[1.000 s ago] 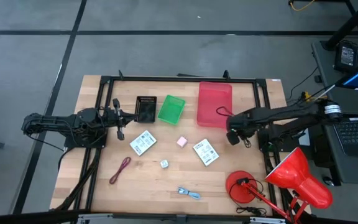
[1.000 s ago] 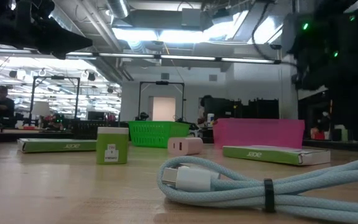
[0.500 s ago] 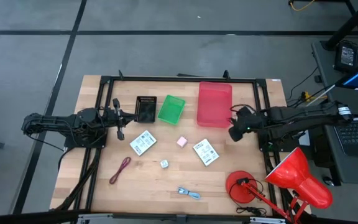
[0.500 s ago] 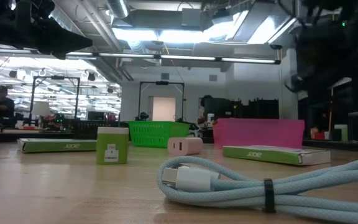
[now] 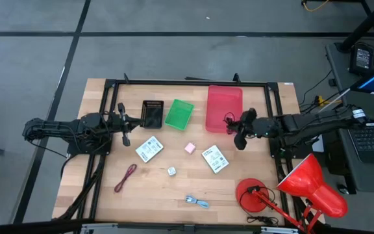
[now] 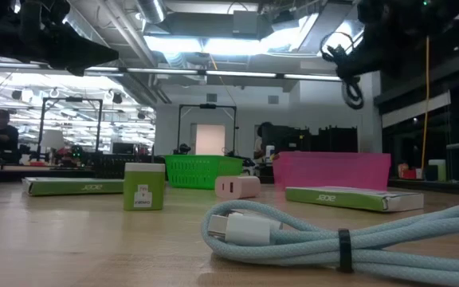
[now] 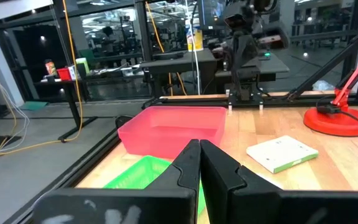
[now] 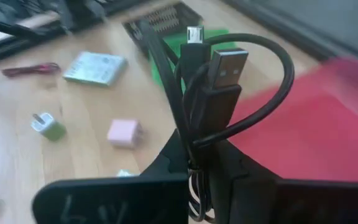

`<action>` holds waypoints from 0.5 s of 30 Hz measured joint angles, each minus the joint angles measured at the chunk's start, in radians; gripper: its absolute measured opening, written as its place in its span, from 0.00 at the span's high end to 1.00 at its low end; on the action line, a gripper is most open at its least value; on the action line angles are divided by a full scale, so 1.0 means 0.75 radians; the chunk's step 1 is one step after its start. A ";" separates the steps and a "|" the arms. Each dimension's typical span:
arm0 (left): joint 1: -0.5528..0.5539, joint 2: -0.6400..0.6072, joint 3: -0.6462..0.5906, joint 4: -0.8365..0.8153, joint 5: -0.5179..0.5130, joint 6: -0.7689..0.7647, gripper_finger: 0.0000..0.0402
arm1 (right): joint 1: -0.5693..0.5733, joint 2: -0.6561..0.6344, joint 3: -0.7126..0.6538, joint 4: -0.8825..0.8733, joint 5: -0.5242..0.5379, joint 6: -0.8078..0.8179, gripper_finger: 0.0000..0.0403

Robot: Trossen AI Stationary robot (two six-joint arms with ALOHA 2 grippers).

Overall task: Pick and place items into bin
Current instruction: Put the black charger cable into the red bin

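1. Black cord (image 8: pixel 211 93) is clamped in the right gripper (image 5: pixel 237 132), at the red bin's (image 5: pixel 224 107) near-right corner.
2. Change: over the last second the right arm rose and moved in toward the bin, so drop-off looks next.
3. Left gripper (image 7: pixel 201 163) is closed on nothing, parked at the left edge.
4. Packets (image 5: pixel 149 150), pink cube (image 5: pixel 189 147) and red cord (image 5: pixel 126 177) lie mid-table, unpicked.

We see a black cord (image 8: pixel 211 93), a red bin (image 5: pixel 224 108), a green bin (image 5: pixel 178 113), a pink cube (image 5: pixel 189 148), white printed packets (image 5: pixel 149 150) and a pale wooden table (image 5: pixel 161 195).
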 joint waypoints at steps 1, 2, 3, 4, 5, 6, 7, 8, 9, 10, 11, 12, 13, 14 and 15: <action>0.000 0.000 0.000 0.001 0.000 0.000 0.99 | 0.006 0.001 -0.042 0.089 0.001 -0.048 0.97; 0.000 0.000 0.000 0.001 0.000 0.000 0.99 | 0.010 0.002 -0.084 0.178 0.000 -0.094 0.97; 0.000 0.000 0.000 0.000 0.000 0.000 0.99 | 0.014 0.002 -0.131 0.278 0.000 -0.136 0.97; 0.000 0.000 0.000 0.001 0.000 0.000 0.99 | 0.015 0.002 -0.174 0.375 0.000 -0.184 0.97; 0.000 0.000 0.000 0.001 0.000 0.000 0.99 | 0.015 0.002 -0.218 0.484 -0.001 -0.230 0.97; 0.000 0.000 0.000 0.000 0.000 0.000 0.99 | 0.015 0.002 -0.262 0.603 -0.001 -0.287 0.97; 0.000 0.000 0.000 0.001 0.000 0.000 0.99 | 0.015 0.002 -0.300 0.721 -0.002 -0.346 0.97; 0.000 0.000 0.000 0.001 0.000 0.000 0.99 | 0.015 0.002 -0.338 0.834 -0.003 -0.404 0.97; 0.000 0.000 0.000 0.000 0.000 0.000 0.99 | 0.015 0.000 -0.372 0.925 -0.003 -0.452 0.97; 0.000 0.000 0.000 0.001 0.000 0.000 0.99 | 0.015 0.000 -0.404 0.995 -0.004 -0.485 0.97; 0.000 0.000 0.000 0.001 0.000 0.000 0.98 | 0.014 0.001 -0.432 1.048 -0.004 -0.506 0.97; 0.000 0.000 0.000 0.001 0.000 -0.001 0.99 | 0.012 0.001 -0.453 1.078 -0.004 -0.526 0.97; 0.000 0.000 0.000 0.001 0.000 -0.001 0.99 | 0.009 0.001 -0.464 1.097 -0.005 -0.531 0.97; 0.000 0.000 0.000 0.001 0.000 0.000 0.98 | 0.007 0.001 -0.470 1.103 -0.005 -0.534 0.97; 0.000 0.000 0.000 0.001 0.000 -0.001 0.98 | 0.003 0.001 -0.473 1.106 -0.005 -0.536 0.97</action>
